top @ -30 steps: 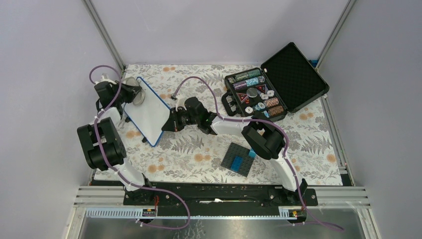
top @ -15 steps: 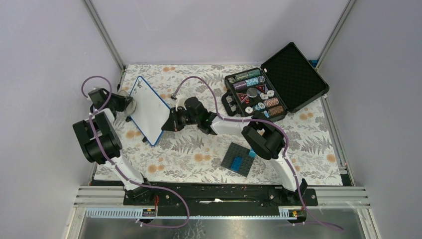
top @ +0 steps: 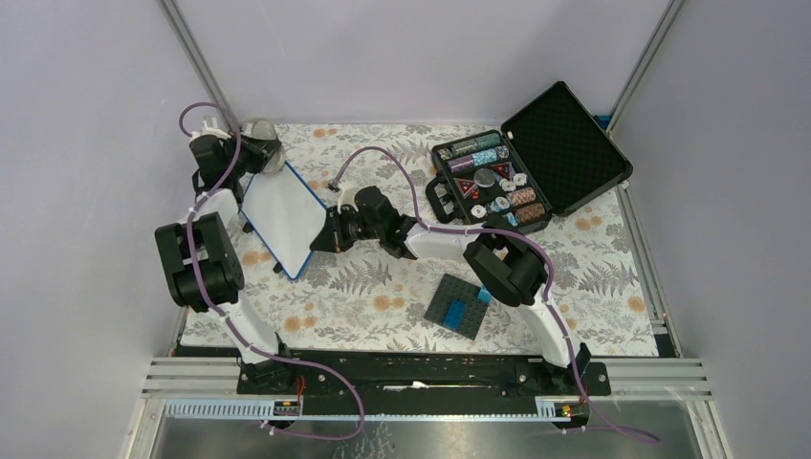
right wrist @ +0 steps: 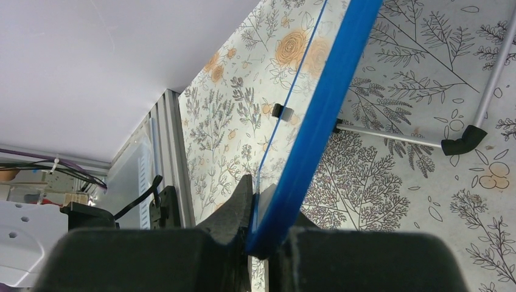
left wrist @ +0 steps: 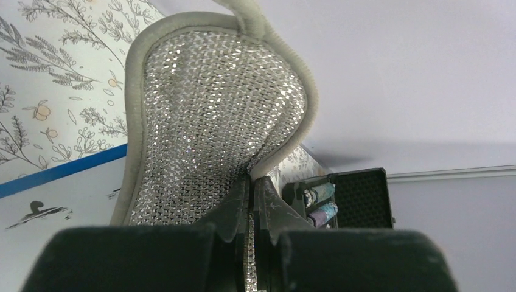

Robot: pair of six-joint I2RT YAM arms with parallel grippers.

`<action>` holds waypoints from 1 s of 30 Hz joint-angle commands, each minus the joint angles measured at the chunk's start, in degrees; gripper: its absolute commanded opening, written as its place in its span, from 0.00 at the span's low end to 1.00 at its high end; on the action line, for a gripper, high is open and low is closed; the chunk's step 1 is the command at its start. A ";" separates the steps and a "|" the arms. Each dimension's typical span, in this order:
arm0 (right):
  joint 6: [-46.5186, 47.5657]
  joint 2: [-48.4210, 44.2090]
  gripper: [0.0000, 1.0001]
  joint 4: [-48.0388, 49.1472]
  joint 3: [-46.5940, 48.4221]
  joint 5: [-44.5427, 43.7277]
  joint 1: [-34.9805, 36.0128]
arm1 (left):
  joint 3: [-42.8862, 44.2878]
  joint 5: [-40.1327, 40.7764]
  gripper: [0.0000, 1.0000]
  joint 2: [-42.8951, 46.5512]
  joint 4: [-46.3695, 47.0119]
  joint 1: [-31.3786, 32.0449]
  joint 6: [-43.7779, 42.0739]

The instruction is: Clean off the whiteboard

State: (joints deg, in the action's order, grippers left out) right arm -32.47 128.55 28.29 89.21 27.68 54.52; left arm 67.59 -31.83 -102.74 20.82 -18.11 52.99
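**Hand check: left hand [left wrist: 254, 185] on pad [left wrist: 213, 109], right hand [right wrist: 264, 213] on whiteboard [top: 282, 212]**

Left pinched shut on silver mesh pad at the far corner, beside dark marks [left wrist: 36, 210]. Right clamps the blue rim, whiteboard tilted over the desk's [top: 383, 296] left side, likely braced for wiping.

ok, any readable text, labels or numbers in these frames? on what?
Nothing can be read as words.
On the whiteboard: a few dark marker strokes near the blue rim in the left wrist view, too partial to read.
In the chip case: chips and tokens too small to show any print.
On the pad and the plate: no print seen.
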 commanded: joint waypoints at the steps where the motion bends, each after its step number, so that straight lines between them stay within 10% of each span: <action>1: 2.85 0.80 0.00 -0.21 2.24 13.20 3.93 | -3.98 -5.33 0.00 -1.94 2.07 -2.77 3.37; 10: 2.53 1.48 0.00 -0.34 2.84 13.78 3.93 | -1.19 5.98 0.00 -6.96 -16.79 -8.33 0.74; 30: 3.27 1.49 0.00 -0.61 2.95 14.86 3.93 | 1.85 -14.12 0.00 -5.73 11.85 -0.52 8.71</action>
State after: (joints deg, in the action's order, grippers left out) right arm -33.08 129.40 28.93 90.48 28.58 54.52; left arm 67.92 -36.25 -108.79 26.00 -22.13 57.36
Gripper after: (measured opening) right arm 0.066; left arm 0.021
